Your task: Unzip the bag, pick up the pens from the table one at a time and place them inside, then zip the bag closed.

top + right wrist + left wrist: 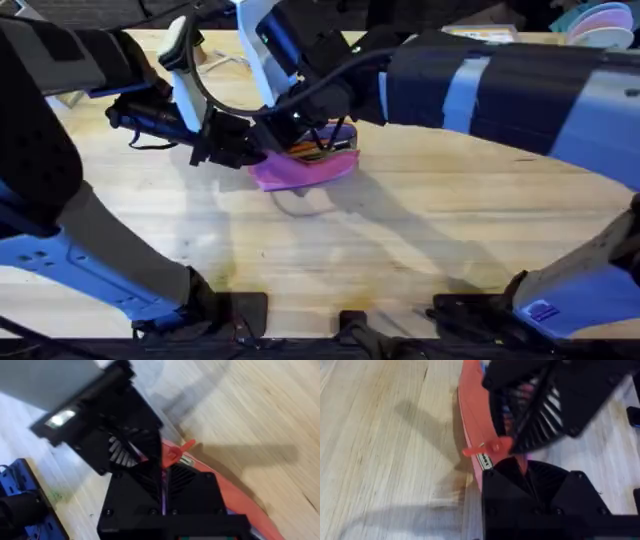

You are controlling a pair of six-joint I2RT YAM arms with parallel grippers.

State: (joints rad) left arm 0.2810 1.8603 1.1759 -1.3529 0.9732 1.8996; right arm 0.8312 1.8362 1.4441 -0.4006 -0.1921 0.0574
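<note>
Pink bag (300,170) lies clamped between both arms' fingers (520,485) at its zipper end.

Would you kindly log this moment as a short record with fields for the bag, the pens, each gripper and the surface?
bag: pink bag lying on the table, both arms meeting over it
zipper pull: red tab at the bag's edge, between the two grippers
pens: orange stick seen at the bag's opening; the other cannot be told
left gripper: at the bag's end
right gripper: over the bag
table: light wood
</note>
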